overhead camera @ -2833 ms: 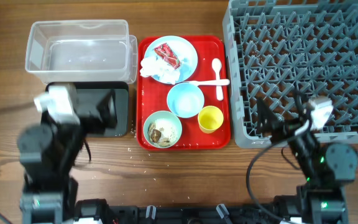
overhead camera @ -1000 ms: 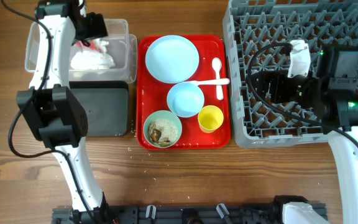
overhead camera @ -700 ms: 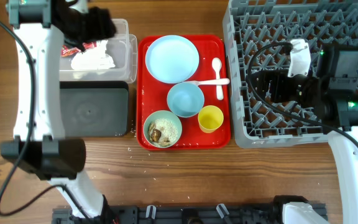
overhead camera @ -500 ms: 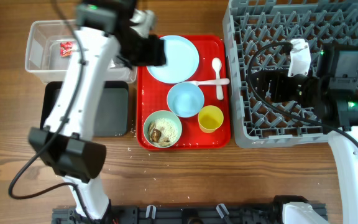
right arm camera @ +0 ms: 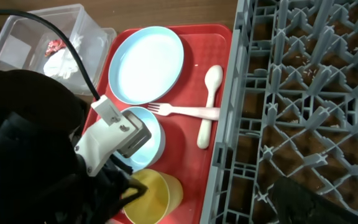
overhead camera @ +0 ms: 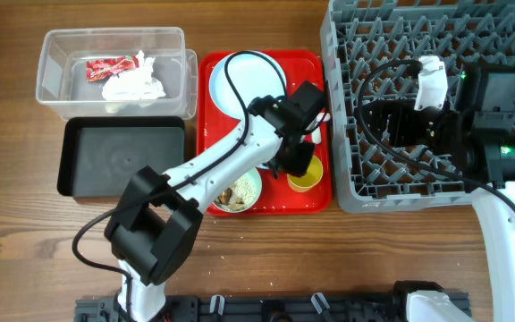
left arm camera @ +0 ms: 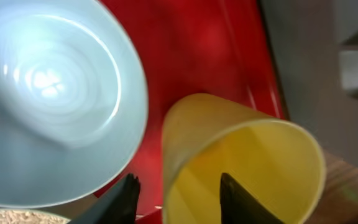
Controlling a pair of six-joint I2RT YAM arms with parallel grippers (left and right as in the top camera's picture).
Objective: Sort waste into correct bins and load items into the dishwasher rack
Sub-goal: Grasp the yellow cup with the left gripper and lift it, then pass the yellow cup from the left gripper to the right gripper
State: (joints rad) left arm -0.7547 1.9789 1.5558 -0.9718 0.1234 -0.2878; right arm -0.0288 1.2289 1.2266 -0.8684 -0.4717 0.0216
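A yellow cup [overhead camera: 306, 178] stands on the red tray [overhead camera: 211, 204], next to a light blue bowl [overhead camera: 259, 143]. My left gripper [overhead camera: 298, 163] is down at the cup. In the left wrist view its jaws straddle the wall of the cup [left arm camera: 247, 168], one finger inside and one outside. A strip of tray still shows between the outer finger and the wall, so the left gripper [left arm camera: 179, 180] is open. My right gripper [overhead camera: 381, 121] hovers open over the grey dishwasher rack [overhead camera: 436, 54], holding nothing.
The tray also holds a blue plate [overhead camera: 240, 76], a white spoon [right arm camera: 207, 118], a white fork [right arm camera: 179, 111] and a bowl of food scraps [overhead camera: 240, 190]. A clear bin [overhead camera: 52, 54] holds a red wrapper and tissue. A black bin [overhead camera: 123, 156] lies below it.
My left arm swung from the clear bin across to the tray and came down on the yellow cup, its jaws narrowing. The right arm has moved a little over the rack.
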